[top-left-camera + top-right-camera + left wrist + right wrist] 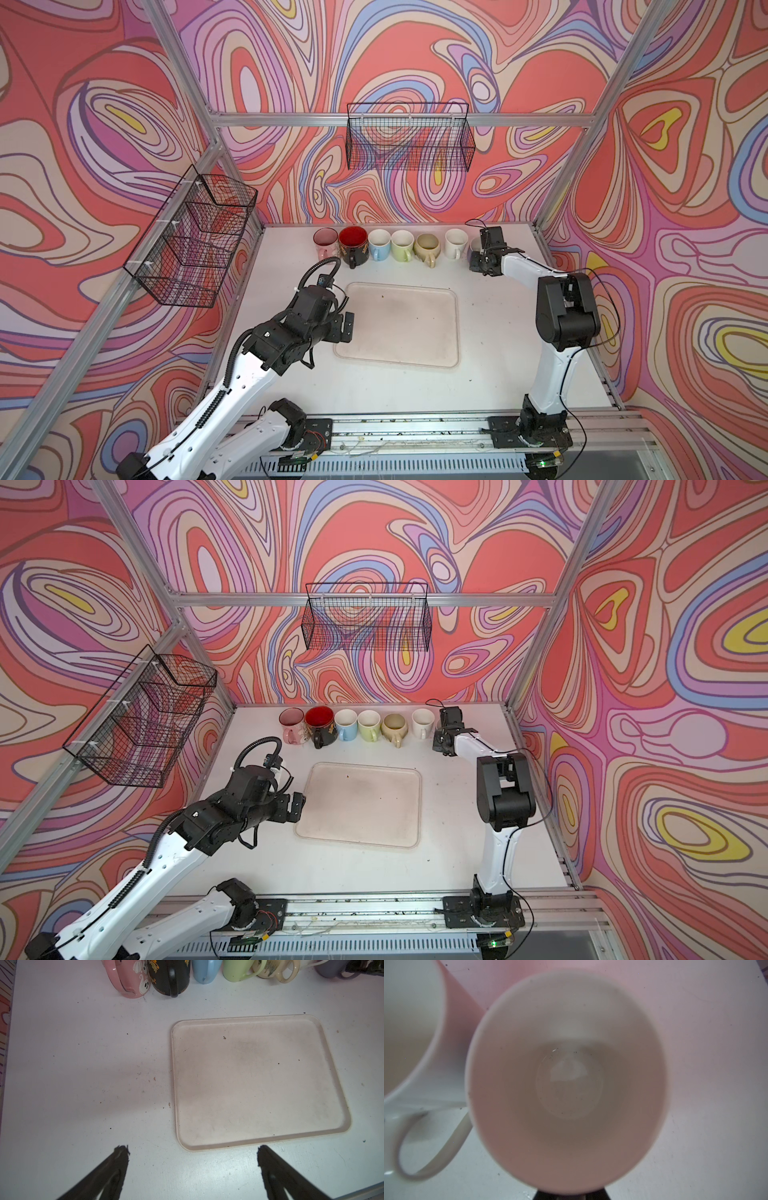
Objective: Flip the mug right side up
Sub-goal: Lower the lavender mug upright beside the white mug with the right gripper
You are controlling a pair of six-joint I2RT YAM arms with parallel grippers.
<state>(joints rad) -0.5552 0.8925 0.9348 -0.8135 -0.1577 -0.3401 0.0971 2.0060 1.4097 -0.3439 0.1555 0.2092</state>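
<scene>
A white tabletop carries a bare, pale beige rectangular plastic tray at its middle. Seven ceramic mugs in a row stand along the back edge, mouths up. At the row's right end is the grey-lavender ceramic mug, also mouth up and seemingly resting on the table. The right gripper is clenched on its handle, apparently grasping it. The left gripper hangs released beside the tray. The turning looks done. The next move is to let go and lift clear without tipping the mug.
</scene>
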